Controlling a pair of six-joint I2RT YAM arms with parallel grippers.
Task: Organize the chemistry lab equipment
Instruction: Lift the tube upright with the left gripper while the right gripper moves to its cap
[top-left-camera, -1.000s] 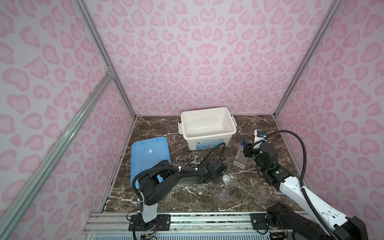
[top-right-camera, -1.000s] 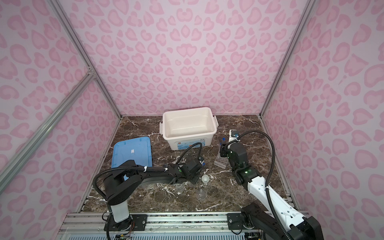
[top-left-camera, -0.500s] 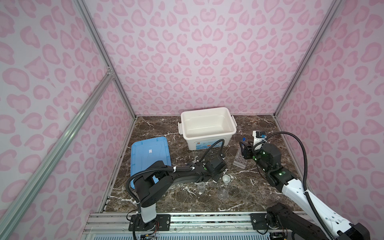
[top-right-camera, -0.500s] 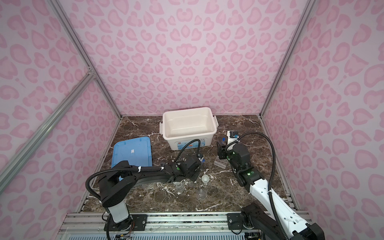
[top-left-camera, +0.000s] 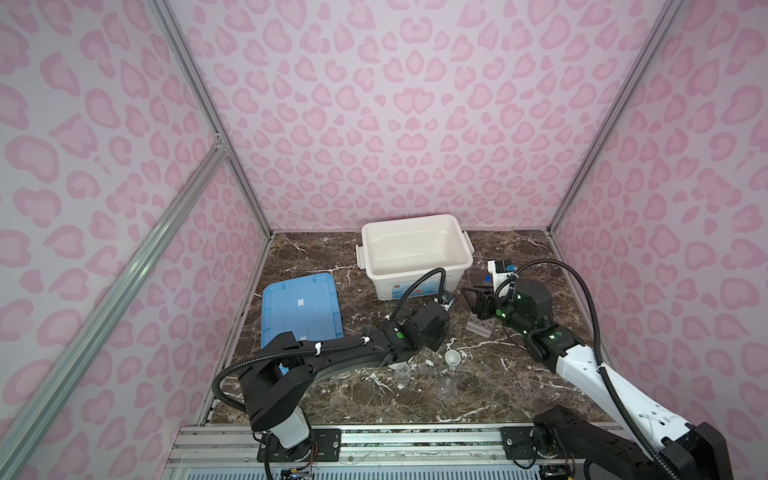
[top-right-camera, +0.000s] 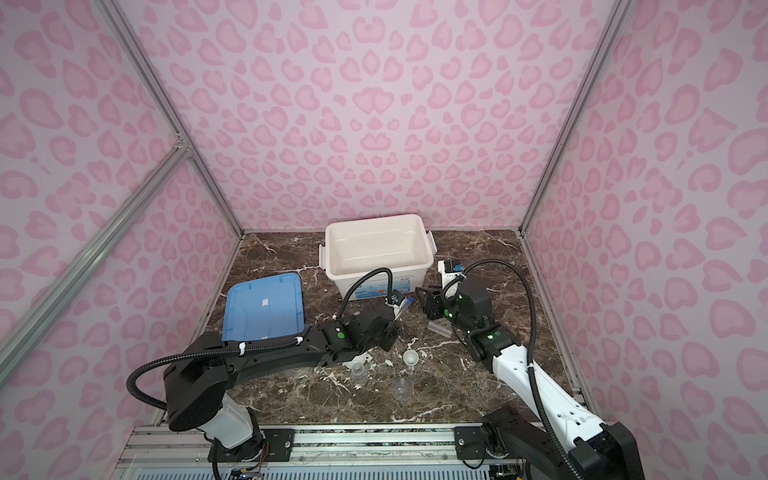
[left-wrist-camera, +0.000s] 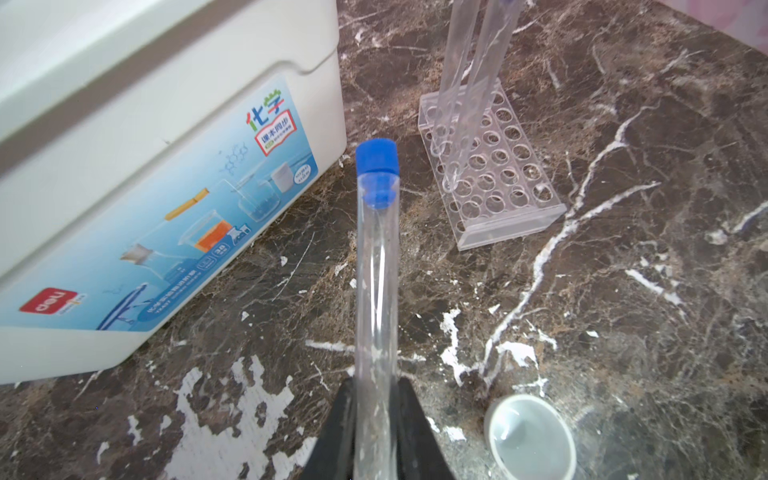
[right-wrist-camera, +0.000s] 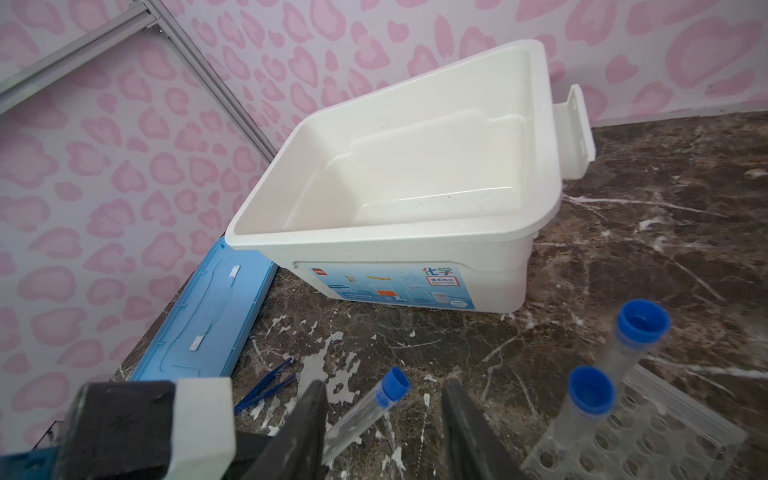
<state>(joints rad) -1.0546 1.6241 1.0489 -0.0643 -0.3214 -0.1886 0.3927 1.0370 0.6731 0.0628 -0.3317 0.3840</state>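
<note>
My left claw (left-wrist-camera: 376, 388) clenching a blue-capped test tube (left-wrist-camera: 376, 270) by its clear end, I am holding my right claw (right-wrist-camera: 384, 386) spread, tube's cap not yet between its jaws.

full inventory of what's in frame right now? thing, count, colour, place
table: 1, brown marble, floor of the cell
bin: 1, white, back centre, open
lid: 1, blue, flat, left of bin
rack: 1, clear, by bin's front right corner
racked test tubes: 2, clear, blue caps, standing in rack
held test tube: 1, clear, blue cap, gripped above table centre
tweezers: 1, dark blue, on table near lid
bowl: 1 in plain sight, white, front centre
beaker: 1, clear, left of bowl
flask: 1, clear, in front of bowl
left gripper: 1, black, shut on held test tube
right gripper: 1, black, fingers open, not yet around that tube's cap end
</note>
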